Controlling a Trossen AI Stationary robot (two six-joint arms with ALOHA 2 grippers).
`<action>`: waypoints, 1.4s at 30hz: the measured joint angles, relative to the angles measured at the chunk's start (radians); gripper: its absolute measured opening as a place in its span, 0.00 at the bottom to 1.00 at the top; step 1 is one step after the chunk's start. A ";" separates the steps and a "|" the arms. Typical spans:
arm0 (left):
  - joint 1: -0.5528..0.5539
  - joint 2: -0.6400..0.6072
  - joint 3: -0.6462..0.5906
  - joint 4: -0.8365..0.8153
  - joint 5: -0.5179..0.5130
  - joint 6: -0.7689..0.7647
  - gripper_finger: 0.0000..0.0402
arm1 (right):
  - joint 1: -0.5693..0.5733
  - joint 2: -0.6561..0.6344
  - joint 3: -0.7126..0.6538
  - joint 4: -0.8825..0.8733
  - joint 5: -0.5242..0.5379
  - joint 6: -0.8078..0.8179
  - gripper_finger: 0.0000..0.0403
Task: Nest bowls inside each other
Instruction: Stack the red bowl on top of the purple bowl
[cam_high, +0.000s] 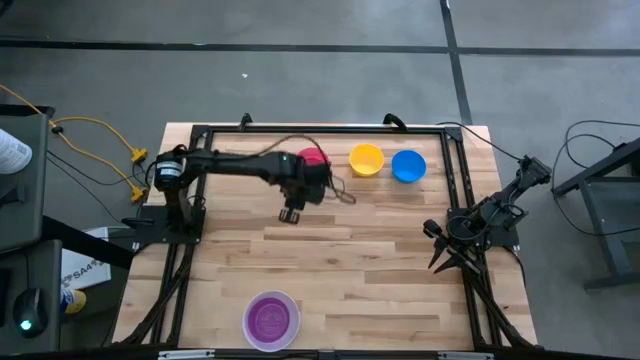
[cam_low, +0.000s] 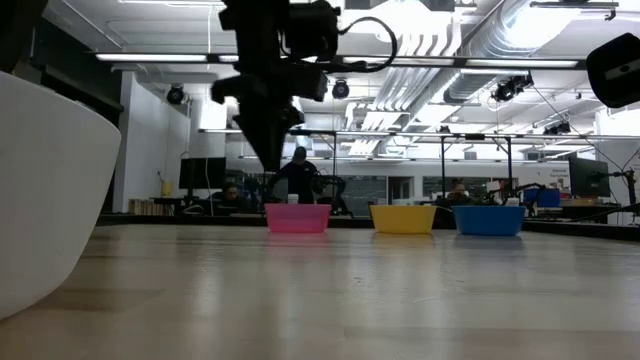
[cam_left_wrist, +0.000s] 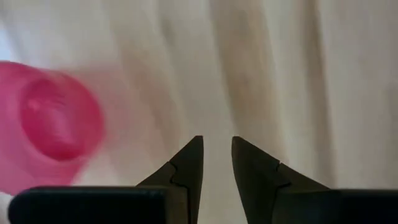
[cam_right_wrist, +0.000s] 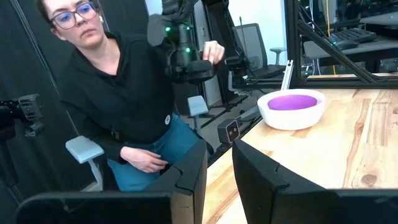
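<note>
L tool (cam_high: 291, 215) empty, narrow gap, hovers by pink-red bowl (cam_high: 315, 157) near bench (cam_high: 380, 260) far edge, prob. lining up grab; R tool (cam_high: 440, 262) narrow, parked at right edge.

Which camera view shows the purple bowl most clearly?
The high view: the purple bowl sits inside the white bowl, seen whole from above. The right wrist view shows only its top. The low view shows just the white wall; the left wrist view misses it.

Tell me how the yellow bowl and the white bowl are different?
The yellow bowl is empty; the white bowl has a purple bowl sitting inside it. The yellow bowl looks smaller than the white bowl. The yellow bowl sits in a row with pink and blue ones; the white bowl sits alone across the table. Both are round and upright.
</note>
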 joint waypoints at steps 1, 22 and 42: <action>0.016 0.000 0.000 0.019 0.011 0.008 0.21 | 0.000 0.000 0.000 0.000 0.000 0.000 0.18; 0.250 0.026 0.002 0.045 0.117 0.234 0.21 | 0.000 0.000 0.000 0.000 0.000 0.000 0.18; 0.225 0.097 0.001 0.078 -0.034 0.300 0.21 | 0.000 0.000 0.000 0.000 0.000 0.000 0.18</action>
